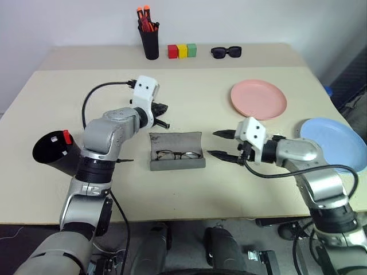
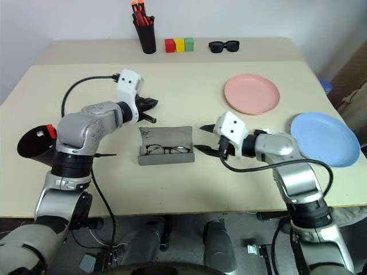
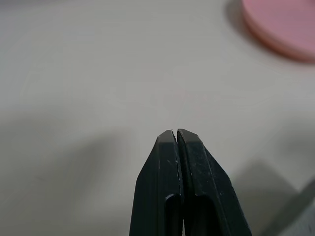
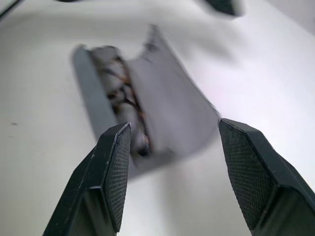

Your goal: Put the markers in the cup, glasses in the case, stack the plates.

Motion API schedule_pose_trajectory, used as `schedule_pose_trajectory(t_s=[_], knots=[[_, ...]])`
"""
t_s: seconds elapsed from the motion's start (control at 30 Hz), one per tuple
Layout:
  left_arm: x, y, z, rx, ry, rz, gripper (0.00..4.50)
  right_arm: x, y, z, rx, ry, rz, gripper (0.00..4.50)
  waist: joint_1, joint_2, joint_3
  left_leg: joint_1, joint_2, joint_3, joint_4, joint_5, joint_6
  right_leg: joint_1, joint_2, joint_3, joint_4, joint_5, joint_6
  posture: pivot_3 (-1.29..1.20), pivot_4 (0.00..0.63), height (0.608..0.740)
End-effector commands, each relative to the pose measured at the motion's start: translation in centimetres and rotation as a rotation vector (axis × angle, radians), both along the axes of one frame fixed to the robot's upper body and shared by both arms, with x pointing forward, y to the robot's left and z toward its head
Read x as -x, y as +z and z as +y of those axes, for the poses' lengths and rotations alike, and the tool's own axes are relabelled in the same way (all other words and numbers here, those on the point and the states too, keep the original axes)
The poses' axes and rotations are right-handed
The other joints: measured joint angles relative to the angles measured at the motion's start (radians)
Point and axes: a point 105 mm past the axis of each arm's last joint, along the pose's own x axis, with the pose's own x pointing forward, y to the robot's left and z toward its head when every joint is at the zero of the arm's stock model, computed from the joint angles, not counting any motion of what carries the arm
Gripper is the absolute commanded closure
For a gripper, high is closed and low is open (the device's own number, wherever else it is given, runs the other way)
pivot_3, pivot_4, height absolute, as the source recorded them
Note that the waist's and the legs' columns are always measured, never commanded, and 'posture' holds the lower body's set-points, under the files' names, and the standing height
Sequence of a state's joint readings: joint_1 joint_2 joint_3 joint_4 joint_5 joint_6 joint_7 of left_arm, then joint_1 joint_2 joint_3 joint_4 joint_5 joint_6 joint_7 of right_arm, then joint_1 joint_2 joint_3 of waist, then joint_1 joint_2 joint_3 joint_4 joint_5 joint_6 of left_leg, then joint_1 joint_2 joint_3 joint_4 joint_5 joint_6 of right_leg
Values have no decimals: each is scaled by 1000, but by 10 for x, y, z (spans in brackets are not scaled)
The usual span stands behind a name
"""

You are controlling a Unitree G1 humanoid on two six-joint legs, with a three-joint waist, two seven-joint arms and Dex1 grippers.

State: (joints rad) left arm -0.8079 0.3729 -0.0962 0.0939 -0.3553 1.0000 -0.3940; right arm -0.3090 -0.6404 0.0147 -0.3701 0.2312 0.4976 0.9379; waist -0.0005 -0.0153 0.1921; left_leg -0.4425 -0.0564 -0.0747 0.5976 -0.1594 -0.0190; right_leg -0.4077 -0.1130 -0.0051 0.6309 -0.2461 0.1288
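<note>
The grey case (image 1: 176, 163) lies open at the table's middle with the brown-framed glasses (image 1: 178, 154) inside it. My left gripper (image 1: 164, 115) is shut on nothing, hovering just behind the case's raised lid; its fingertips (image 3: 170, 135) are pressed together. To the right of the case my right gripper (image 1: 213, 143) is open and empty, pointing at the case (image 4: 162, 98). The black cup (image 1: 49, 153) sits at the left, partly behind my left arm, with a red marker cap (image 1: 67, 137) at its rim. The pink plate (image 1: 258, 98) and the blue plate (image 1: 335, 140) lie apart on the right.
At the table's back stand a black pen holder (image 1: 150, 40) with orange-capped markers, three coloured blocks (image 1: 182, 50) and black sunglasses (image 1: 226, 52). The blue plate reaches the table's right edge. Bare tabletop lies in front of the case.
</note>
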Motion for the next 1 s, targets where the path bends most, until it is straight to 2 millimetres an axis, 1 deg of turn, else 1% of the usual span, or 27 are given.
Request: schedule_pose_trajectory(t_s=[0.03,0.1,0.17,0.37,0.43,0.5,0.6,0.63,0.67,0.73,0.83,0.93,1.0], knots=[[3,6,-4,-43,-83,-10,4477,5,14,-3,-24,-28,-58,1667,-3,0,0,0,0,0,0,0,0,0,0,0,0,0,0,0,150,740],[8,0,-5,-85,-140,0,4477,5,15,-6,-34,-51,-63,1667,-7,0,0,0,0,-1,0,0,0,0,0,0,0,0,0,0,150,740],[16,-2,-5,-104,-199,0,4477,2,17,-8,-42,-69,-73,1667,-10,0,0,0,0,-3,0,0,0,0,0,0,0,0,0,0,150,740],[41,-9,-1,-194,-345,-58,4477,-10,23,-12,-57,-99,-95,1667,-12,0,0,0,1,-4,-1,0,0,0,-1,0,-1,0,-1,0,150,740],[56,-11,-2,-221,-411,-99,4477,-24,26,-17,-49,-140,-110,1667,-13,0,0,0,2,-4,-1,0,0,0,-2,1,-1,0,-1,0,150,740],[74,-13,-4,-241,-489,-139,4477,-44,24,-27,-5,-215,-115,1667,-15,0,0,0,2,-3,-1,0,0,0,-2,1,-1,-1,-2,0,150,740],[92,-18,-4,-251,-542,-157,4477,-71,22,-42,49,-321,-134,1667,-10,1,0,0,2,-3,-1,0,0,-1,-2,1,-1,-2,-4,0,150,740],[97,-21,-3,-260,-551,-158,4477,-84,20,-50,88,-383,-148,1667,-10,1,0,0,2,-3,-1,0,0,0,-2,1,-1,-2,-4,0,150,740],[100,-23,-2,-266,-554,-158,4477,-92,19,-56,116,-421,-159,1667,-9,1,0,0,2,-2,-1,0,0,-1,-3,1,-1,-2,-4,0,150,740],[103,-24,0,-274,-552,-162,4477,-102,18,-62,157,-455,-180,1667,-9,1,0,-1,1,-2,-1,0,0,0,-4,1,-2,-2,-4,0,150,740],[101,-10,0,-222,-474,-286,4477,-125,6,-78,343,-505,-257,1667,-14,1,0,0,0,-1,-1,0,0,0,-4,1,-2,-2,-4,0,150,740],[103,-2,0,-172,-441,-330,4477,-136,-2,-83,408,-506,-278,1667,-16,1,1,0,0,-1,-1,0,0,-1,-3,1,-1,-1,-2,0,150,740],[110,0,-2,-139,-449,-349,4477,-142,-8,-87,456,-517,-290,1667,-17,1,1,0,0,0,-1,0,0,-1,-2,1,-1,0,-1,0,150,740]])
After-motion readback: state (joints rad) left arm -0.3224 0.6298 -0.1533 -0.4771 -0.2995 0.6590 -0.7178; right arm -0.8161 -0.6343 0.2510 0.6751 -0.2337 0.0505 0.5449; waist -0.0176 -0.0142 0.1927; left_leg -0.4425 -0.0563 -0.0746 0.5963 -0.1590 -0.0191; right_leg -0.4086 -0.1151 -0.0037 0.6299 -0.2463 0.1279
